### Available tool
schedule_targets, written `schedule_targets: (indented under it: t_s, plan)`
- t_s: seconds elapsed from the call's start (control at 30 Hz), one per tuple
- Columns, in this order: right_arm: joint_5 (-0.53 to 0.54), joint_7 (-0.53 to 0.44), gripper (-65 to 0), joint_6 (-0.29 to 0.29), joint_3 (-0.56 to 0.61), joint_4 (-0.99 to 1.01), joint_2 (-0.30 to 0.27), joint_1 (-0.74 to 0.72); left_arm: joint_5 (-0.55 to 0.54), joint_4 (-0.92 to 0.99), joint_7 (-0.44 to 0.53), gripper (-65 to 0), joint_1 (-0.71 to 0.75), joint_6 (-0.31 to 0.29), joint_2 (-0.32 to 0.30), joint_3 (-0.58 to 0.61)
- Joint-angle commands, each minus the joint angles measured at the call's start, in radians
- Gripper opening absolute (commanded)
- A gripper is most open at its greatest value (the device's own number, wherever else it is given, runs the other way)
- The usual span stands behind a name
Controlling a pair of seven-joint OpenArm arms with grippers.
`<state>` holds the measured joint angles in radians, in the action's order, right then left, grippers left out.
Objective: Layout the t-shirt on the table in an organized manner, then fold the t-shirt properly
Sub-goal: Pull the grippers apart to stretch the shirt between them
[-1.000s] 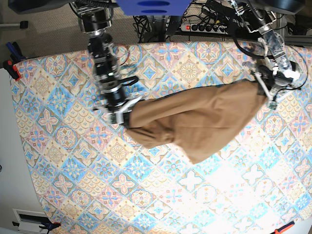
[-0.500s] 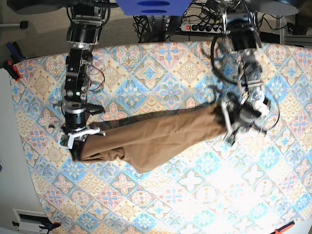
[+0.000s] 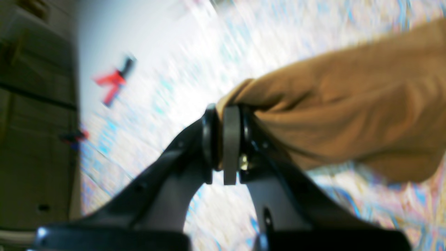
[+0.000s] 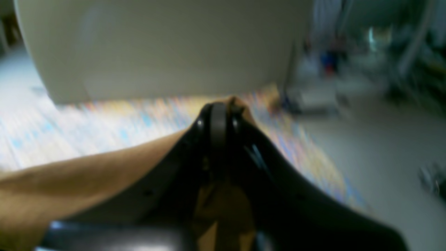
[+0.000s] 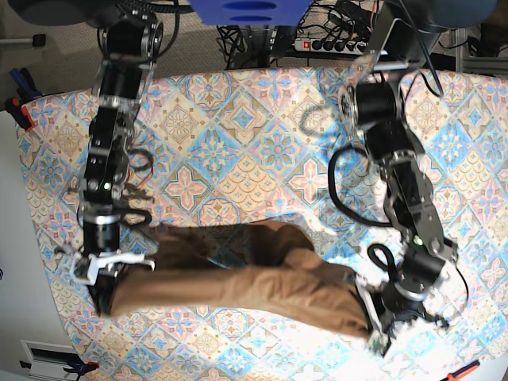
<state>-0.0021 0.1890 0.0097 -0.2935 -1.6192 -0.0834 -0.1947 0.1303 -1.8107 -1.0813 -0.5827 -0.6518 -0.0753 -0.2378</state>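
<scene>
We're mid-layout — both claws, left (image 5: 373,317) and right (image 5: 107,282), pinching the shirt (image 5: 238,290) stretched between 3 and 9 o'clock — next, lower it flat.

— Where's base looking from?
— My overhead view, facing down on the whole worktop (image 5: 262,119).
— And the wrists?
— Each sits close behind its tool, facing along it; all three share the t-shirt (image 5: 238,290).

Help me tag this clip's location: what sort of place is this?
Probably a robotics lab or workshop bench. A table under a patterned cloth carries two robot arms stretching a t-shirt, with a power strip and tangled cables behind it.
</scene>
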Motion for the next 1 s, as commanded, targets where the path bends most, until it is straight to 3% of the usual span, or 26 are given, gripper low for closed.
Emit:
schedule_targets:
  t_s: [0.0, 0.23, 0.37, 0.63, 0.8, 0.97]
  plan:
    - [0.003, -0.024, -65.0, -0.006, -0.005, -0.022, -0.009, -0.012, -0.004, -0.028, 0.020, -65.0, -0.044, 0.007, -0.004, -0.002]
    - [0.003, -0.024, -65.0, -0.006, 0.000, -0.036, -0.009, -0.007, -0.004, -0.116, 0.022, -65.0, 0.010, 0.002, -0.022, -0.002]
    - [0.003, -0.024, -65.0, -0.006, -0.003, -0.033, -0.009, 0.004, -0.004, -0.116, 0.022, -65.0, 0.135, 0.002, -0.059, 0.002]
    - [0.003, -0.032, -65.0, -0.006, -0.003, 0.087, -0.009, 0.211, -0.004, -0.116, 0.023, -65.0, 0.496, 0.000, -0.100, 0.004]
    - [0.003, -0.058, -65.0, -0.006, -0.003, 0.092, -0.009, 0.318, -0.002, -0.116, 0.126, -65.0, 0.660, 0.000, -0.100, -0.004]
    - [0.004, -0.131, -65.0, -0.006, -0.003, 0.106, -0.009, 0.320, -0.001, -0.114, 0.189, -65.0, 0.695, 0.007, -0.100, -0.004]
